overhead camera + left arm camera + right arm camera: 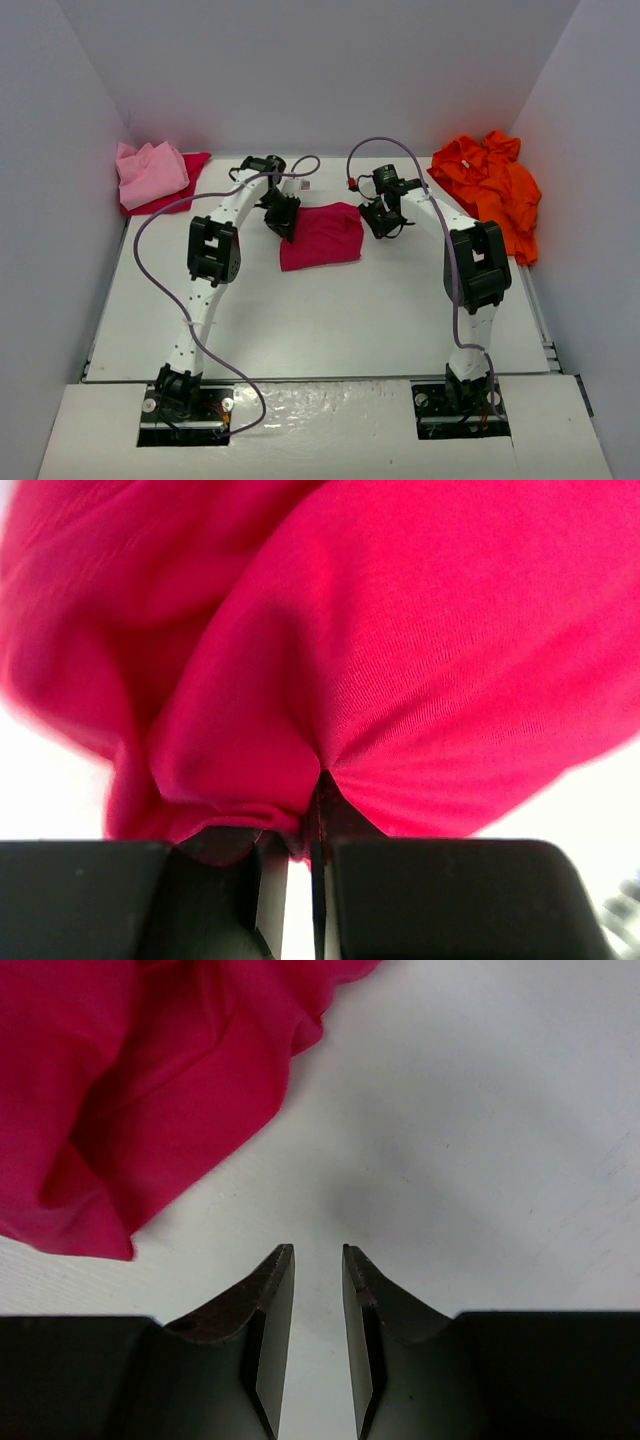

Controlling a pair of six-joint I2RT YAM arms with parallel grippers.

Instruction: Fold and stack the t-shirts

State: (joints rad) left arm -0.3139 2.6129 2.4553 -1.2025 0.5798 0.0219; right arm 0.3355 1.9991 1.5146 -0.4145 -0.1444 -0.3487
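Crimson t-shirt [325, 238] is lying on the table [350, 320] with the left claw [305, 825] pinching its left edge. Right claw [318, 1252] is hovering just beside it, slightly spread.

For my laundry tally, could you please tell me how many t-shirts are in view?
4: a crimson one mid-table in the left claw, a light pink one far left lying on another crimson one, and an orange heap far right, which may hide more.
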